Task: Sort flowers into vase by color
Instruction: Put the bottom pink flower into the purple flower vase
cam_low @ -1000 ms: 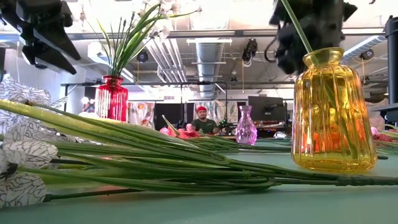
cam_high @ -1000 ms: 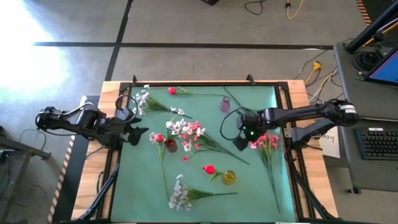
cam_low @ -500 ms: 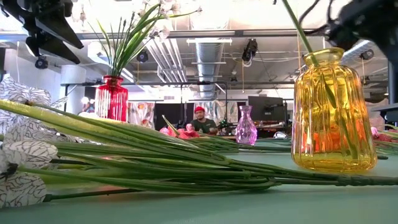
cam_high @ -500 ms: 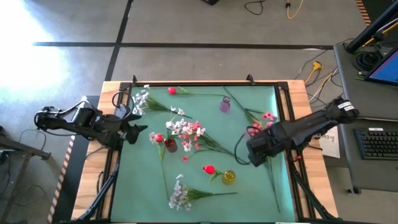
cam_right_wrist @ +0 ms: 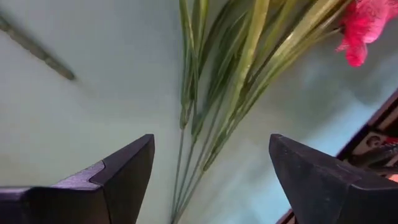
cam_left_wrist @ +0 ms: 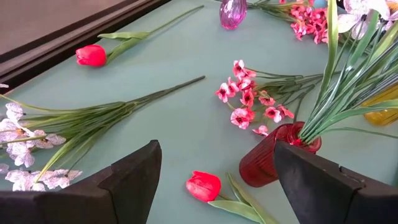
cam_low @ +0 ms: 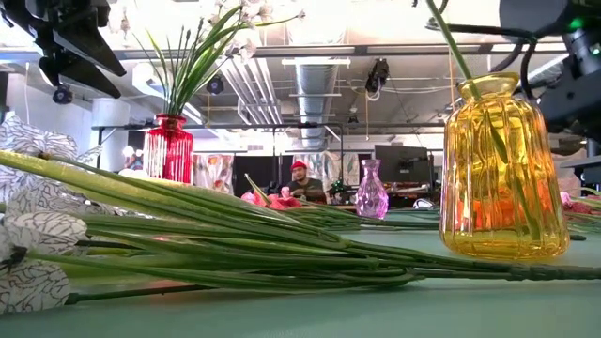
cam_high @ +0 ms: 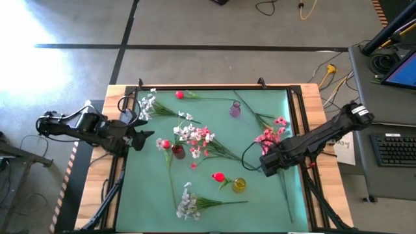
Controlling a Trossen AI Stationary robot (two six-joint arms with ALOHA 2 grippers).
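A white-blossom spray [cam_high: 188, 203] lies nearest on the green bench [cam_high: 260, 201], beside a ribbed amber glass vase [cam_high: 239, 184]. The right pincer [cam_high: 268, 163], fingers apart and empty, has drawn back toward the bench's right side, over the thin stems of the pink spray [cam_high: 270, 136]. The left pincer [cam_high: 144, 138], also apart, stays beside the red vase [cam_high: 177, 151]. Farther off stands a small purple vase [cam_high: 234, 110].

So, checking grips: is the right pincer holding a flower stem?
No, the right pincer is open above the pink spray's green stems, touching none.
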